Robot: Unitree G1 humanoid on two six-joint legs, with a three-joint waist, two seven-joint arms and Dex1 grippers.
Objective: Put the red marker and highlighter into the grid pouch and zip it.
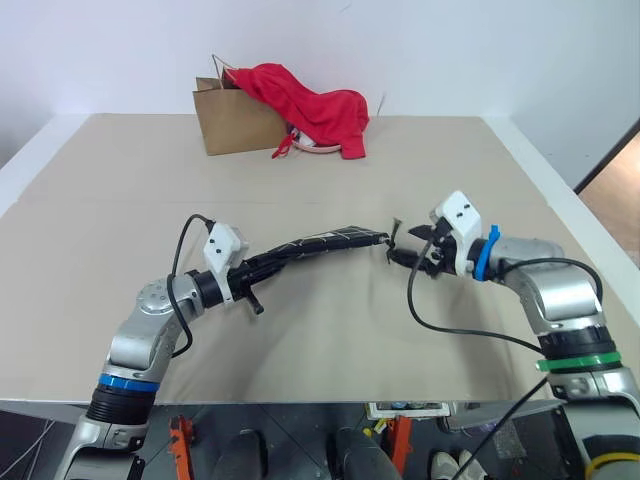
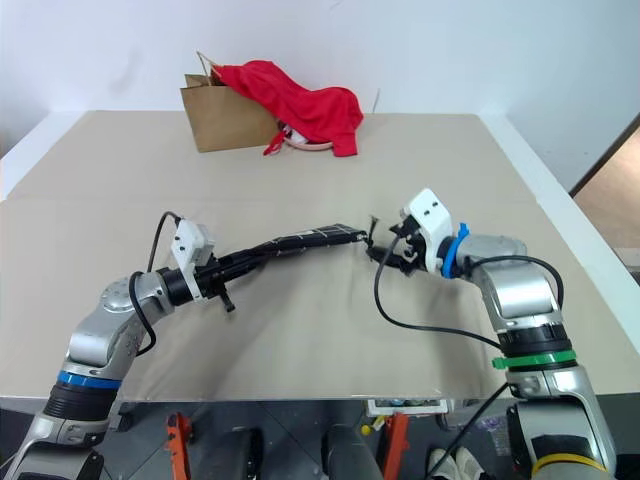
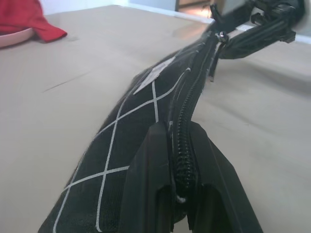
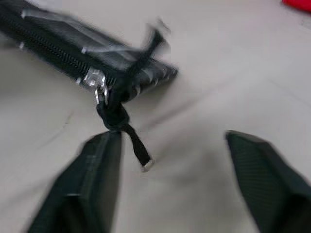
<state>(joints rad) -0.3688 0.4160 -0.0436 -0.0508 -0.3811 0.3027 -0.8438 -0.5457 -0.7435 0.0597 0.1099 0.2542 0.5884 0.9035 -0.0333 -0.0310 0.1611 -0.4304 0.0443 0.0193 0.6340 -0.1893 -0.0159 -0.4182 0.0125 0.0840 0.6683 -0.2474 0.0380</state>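
Head views, nearest: both arms are being shown reaching over the tan table [image 1: 120, 200], with the left gripper [image 1: 262, 268] on the left and the right gripper [image 1: 408, 248] on the right.
Head views, pouch: the grid pouch [image 1: 330, 241] is being held up off the table between the two grippers, its near end clamped in the left gripper, its far end with the zipper pull cord [image 1: 392, 238] pointing at the right gripper.
Head views, right jaws: the right fingers are being held just beside the cord end; the width of the gap cannot be told from here.
Head views, background: a brown paper bag [image 1: 232, 122] is lying at the far edge, with a red cloth [image 1: 310, 108] draped over it.
Left wrist view: the left fingers [image 3: 150, 179] are being shown clenched on the pouch's zipper edge, one on each side of the zipper teeth; the white label [image 3: 155, 77] and grid lines are being shown here, running away toward the right gripper's fingers [image 3: 262, 36] at the far end.
Right wrist view: the right fingers [image 4: 92, 174] are being shown spread wide and released, nothing between them; the knotted cord [image 4: 121, 121] is hanging from the zipper slider [image 4: 97, 80] beside one finger, with its tip near that finger, the other finger well apart.
Pouch zipper: it is being shown closed along the visible length.
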